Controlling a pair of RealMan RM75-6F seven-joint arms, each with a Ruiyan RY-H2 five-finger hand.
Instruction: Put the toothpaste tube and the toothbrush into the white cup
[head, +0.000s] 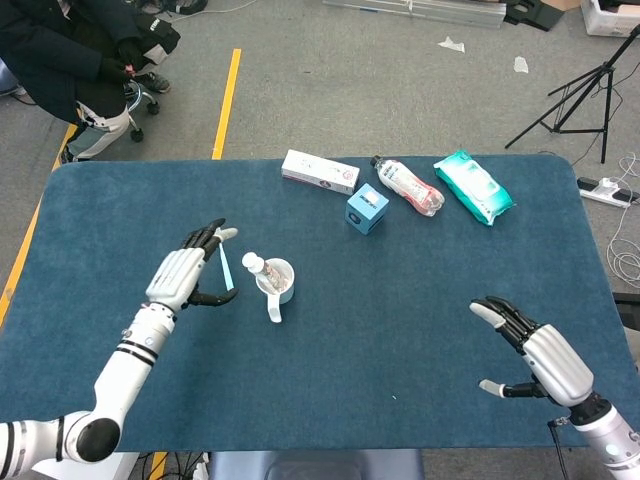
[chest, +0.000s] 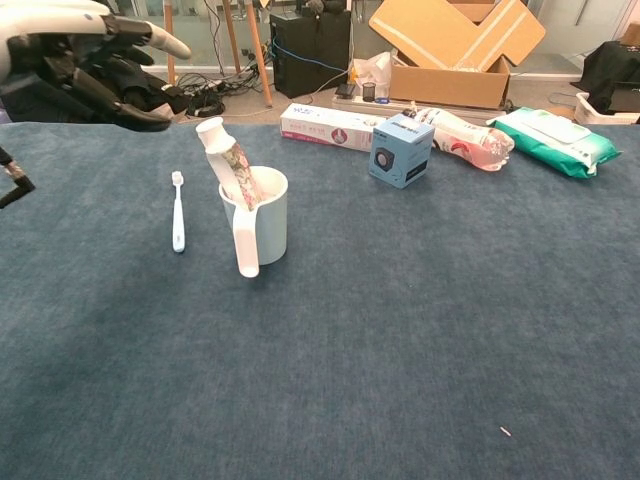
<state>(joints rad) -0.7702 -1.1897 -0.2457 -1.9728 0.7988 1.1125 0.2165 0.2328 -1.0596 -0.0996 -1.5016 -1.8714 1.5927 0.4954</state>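
Toothpaste tube (chest: 228, 168) stands cap-up in the white cup (chest: 262, 218). Left hand (head: 183, 278) hangs with fingers spread, empty; the toothbrush (chest: 178, 210) lies on the desk well below its fingertips. Right hand (head: 535, 353) is released too. Best pinch mid-handle, then tilt it in beside the tube.

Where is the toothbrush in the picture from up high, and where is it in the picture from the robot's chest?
Head view: the toothbrush lies on the table left of centre, between the left hand and the white cup, partly hidden by the fingers.
Chest view: the toothbrush lies in the upper left, bristle end away from the camera, just left of the cup.
Shared landmark: the white cup with the toothpaste tube standing in it.
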